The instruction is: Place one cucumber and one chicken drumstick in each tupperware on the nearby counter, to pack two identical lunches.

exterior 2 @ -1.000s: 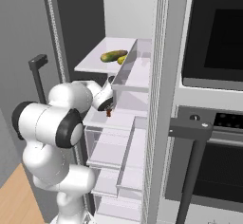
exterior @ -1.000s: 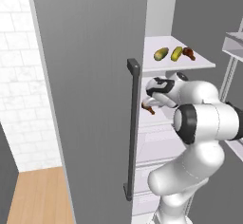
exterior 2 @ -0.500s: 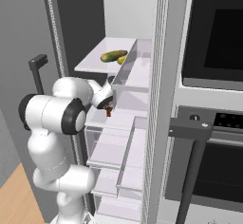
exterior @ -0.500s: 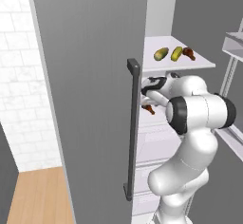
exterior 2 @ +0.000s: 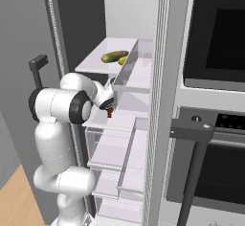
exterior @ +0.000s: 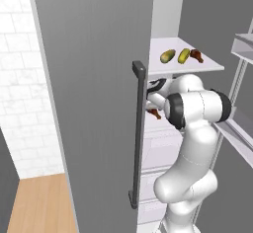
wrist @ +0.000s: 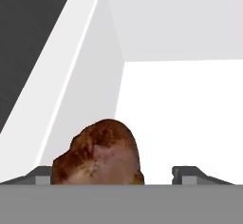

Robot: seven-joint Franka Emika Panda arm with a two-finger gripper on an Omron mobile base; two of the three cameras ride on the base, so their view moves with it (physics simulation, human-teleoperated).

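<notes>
Our two-finger claw point(wrist: 111, 175) reaches into the open fridge with its dark tips point(wrist: 190, 174) spread wide; a brown, glossy chicken drumstick point(wrist: 99, 154) sits between them, nearer the left tip. We cannot tell whether either pad touches the meat, so we cannot say it is gripped. From the left base view the claw point(exterior: 151, 98) is partly hidden behind the tall grey fridge door point(exterior: 94, 89) and its dark vertical bar handle point(exterior: 137, 133), with the drumstick point(exterior: 154, 112) just below the hand. The right base view shows the claw point(exterior 2: 109, 106) over a white shelf point(exterior 2: 119, 120), the drumstick point(exterior 2: 109, 112) at its tip.

Beyond the drumstick the shelf floor lies bare up to the white back wall and side wall, leaving open room ahead and to the right. On the shelf above point(exterior: 197, 69) we see two yellow-green cucumbers point(exterior: 168, 56) point(exterior: 184, 55) and a second brown drumstick point(exterior: 196, 55), close together, a little back from the front edge. The door's clear bins point(exterior 2: 136, 72) stand just beside the arm.
</notes>
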